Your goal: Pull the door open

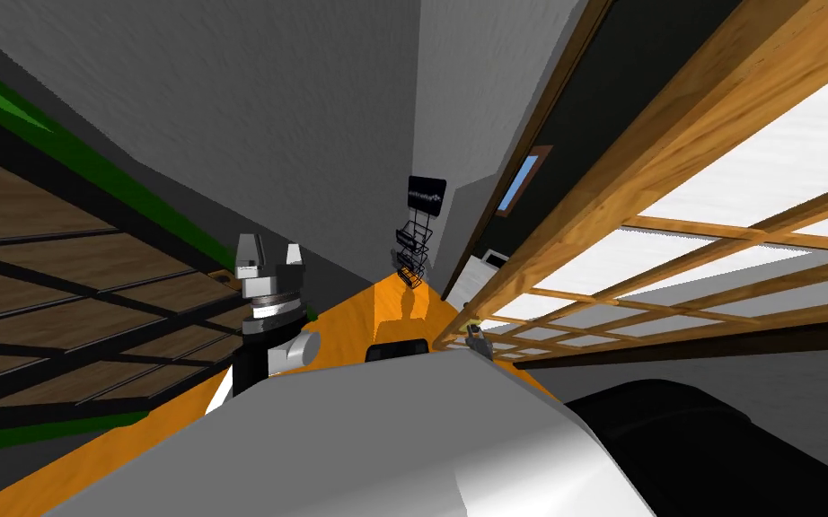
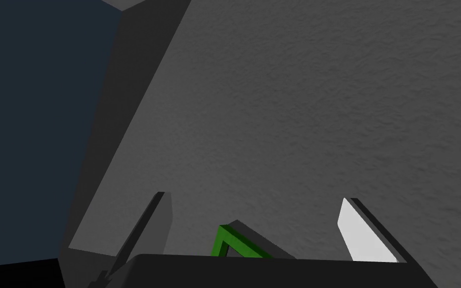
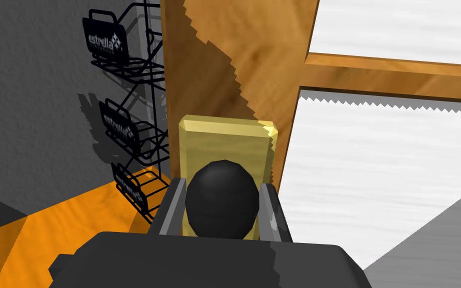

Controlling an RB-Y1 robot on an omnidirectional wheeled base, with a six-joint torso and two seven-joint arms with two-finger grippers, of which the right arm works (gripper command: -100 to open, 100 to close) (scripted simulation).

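The right claw (image 3: 222, 192), clamped on the round black knob (image 3: 220, 205) of the white-paned wooden door (image 3: 244, 60), may slip off when pulling — it's a smooth ball.

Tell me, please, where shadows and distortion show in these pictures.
Right wrist view: a jagged shadow crosses the brown wooden door; the black wire rack shadows the grey wall. Head view: the wide lens splays everything. Left wrist view: dim.
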